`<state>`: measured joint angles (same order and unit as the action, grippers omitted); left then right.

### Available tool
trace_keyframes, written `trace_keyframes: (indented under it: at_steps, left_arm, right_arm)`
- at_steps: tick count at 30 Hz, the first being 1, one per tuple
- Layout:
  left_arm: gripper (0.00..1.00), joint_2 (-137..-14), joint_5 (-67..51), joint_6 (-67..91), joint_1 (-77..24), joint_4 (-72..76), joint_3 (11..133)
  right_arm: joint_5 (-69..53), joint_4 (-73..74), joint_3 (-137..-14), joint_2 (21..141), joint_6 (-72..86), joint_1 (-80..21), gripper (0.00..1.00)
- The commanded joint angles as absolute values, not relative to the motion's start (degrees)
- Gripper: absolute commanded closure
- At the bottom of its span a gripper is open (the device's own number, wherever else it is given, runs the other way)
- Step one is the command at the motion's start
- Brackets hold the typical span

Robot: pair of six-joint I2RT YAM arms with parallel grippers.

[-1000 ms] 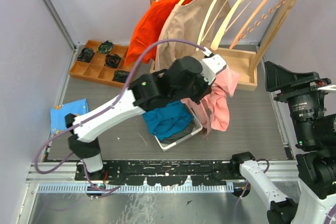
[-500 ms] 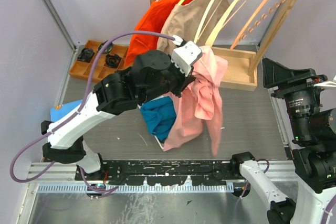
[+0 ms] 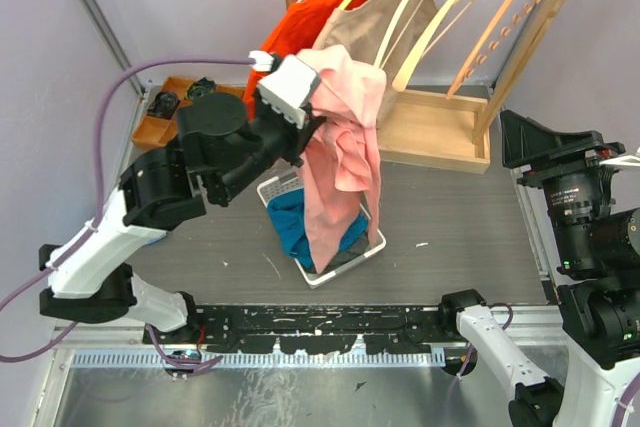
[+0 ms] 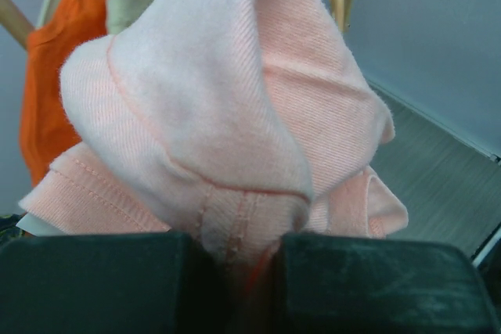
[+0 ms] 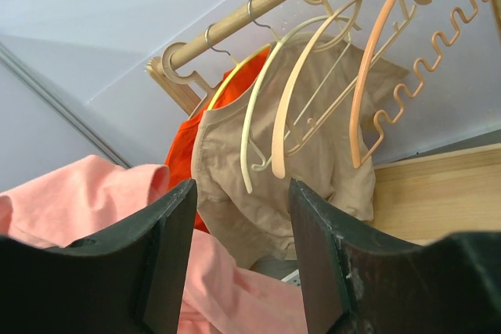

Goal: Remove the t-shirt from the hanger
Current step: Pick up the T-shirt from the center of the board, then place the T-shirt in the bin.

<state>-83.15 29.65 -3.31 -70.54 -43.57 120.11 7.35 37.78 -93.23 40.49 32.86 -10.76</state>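
Observation:
The pink t-shirt (image 3: 340, 147) hangs free of the rack, bunched at its top in my left gripper (image 3: 316, 99) and trailing down to the white basket (image 3: 372, 244). In the left wrist view the left gripper (image 4: 239, 271) is shut on a seamed fold of the t-shirt (image 4: 227, 107). On the wooden rail, three bare hangers (image 3: 440, 17) hang beside a beige top (image 3: 345, 32) and an orange top (image 3: 285, 42). My right gripper (image 5: 241, 193) is open with nothing between its fingers, facing the hangers (image 5: 286, 115) and the t-shirt (image 5: 78, 193) from below.
A blue garment (image 3: 295, 227) lies in the basket. The rack's wooden base (image 3: 440, 127) stands at the back right. A wooden compartment tray (image 3: 150, 132) with dark items sits at the back left. The right arm's wrist (image 3: 585, 217) looms at the right edge.
My left arm has swung left and upward, carrying the pink t-shirt away from the rack's base until it hangs over the basket. The right arm has stayed put.

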Motion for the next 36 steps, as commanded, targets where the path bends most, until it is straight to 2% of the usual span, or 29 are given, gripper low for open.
trace_keyframes:
  at_steps: [1, 9, 22, 36]
  left_arm:
    - [1.00, -78.19, 34.51, -7.16, -70.53, -34.42, 116.50]
    - [1.00, -73.98, 35.74, -4.34, -70.49, -34.84, 109.77]
    - [1.00, -70.96, 45.28, 0.51, -70.52, -32.45, 88.86]
    - [1.00, -73.21, 44.31, 10.67, -70.52, -36.19, 76.77]
  right_arm:
    - [6.73, 35.33, -94.91, 41.22, 32.69, -10.90, 0.44]
    - [6.09, 35.34, -94.75, 41.61, 32.94, -10.87, 0.44]
    - [5.96, 35.86, -95.07, 41.07, 33.09, -10.88, 0.44]
    - [6.26, 36.56, -94.70, 40.36, 33.00, -10.96, 0.44]
